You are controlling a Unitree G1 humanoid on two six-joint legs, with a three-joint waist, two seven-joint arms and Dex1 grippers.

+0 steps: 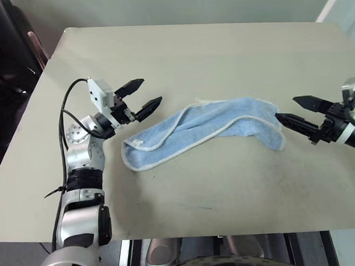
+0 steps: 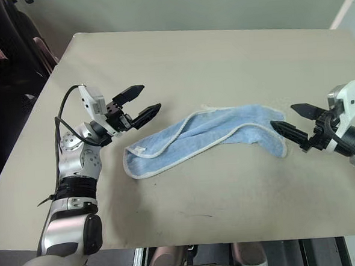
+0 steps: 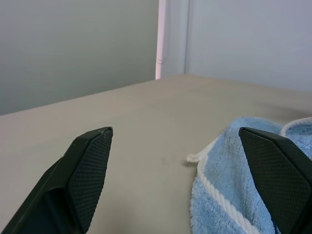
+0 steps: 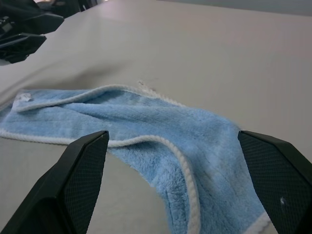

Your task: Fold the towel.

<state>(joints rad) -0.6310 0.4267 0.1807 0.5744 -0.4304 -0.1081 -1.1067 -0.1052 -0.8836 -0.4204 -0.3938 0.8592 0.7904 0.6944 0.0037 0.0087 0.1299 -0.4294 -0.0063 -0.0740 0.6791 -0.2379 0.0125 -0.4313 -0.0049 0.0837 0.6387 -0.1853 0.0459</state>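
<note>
No writing is legible on the towel (image 1: 207, 131). It lies rumpled on the table (image 1: 221, 52) between the left gripper (image 1: 142, 96) and right gripper (image 1: 297, 110), both spread wide and empty.

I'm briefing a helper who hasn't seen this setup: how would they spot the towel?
Look at the beige table. Near its middle, between the two black-fingered grippers, lies the towel, a rumpled, loosely folded strip. It is the table's one soft thing: light blue terry with white stitched edging.
</note>
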